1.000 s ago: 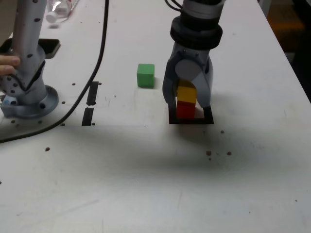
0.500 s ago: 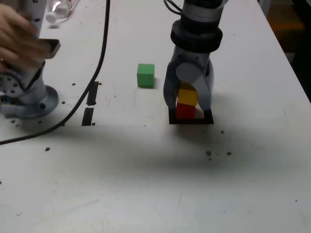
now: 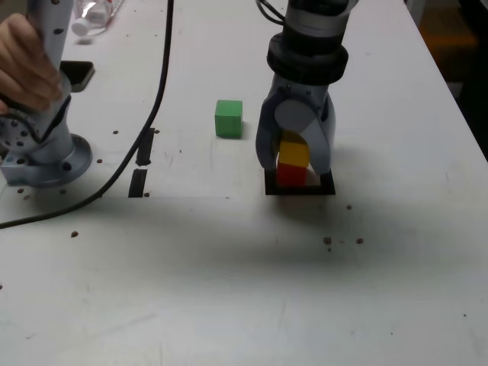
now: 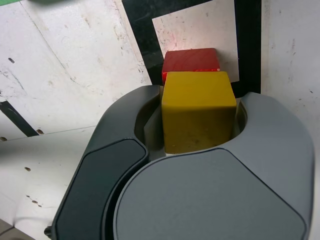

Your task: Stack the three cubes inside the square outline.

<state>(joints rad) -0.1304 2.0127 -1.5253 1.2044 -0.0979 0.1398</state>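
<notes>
No text or label can be read anywhere.

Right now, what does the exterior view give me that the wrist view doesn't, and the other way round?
Only the exterior view shows the whole green cube standing apart on the table, outside the square outline, plus two short tape strips, a cable and a person's hand on a grey post.

Only the wrist view shows, close up, the yellow cube between the jaws and the outline's white centre.

Both show the claw around the yellow cube, which sits on the red cube inside the outline.
</notes>
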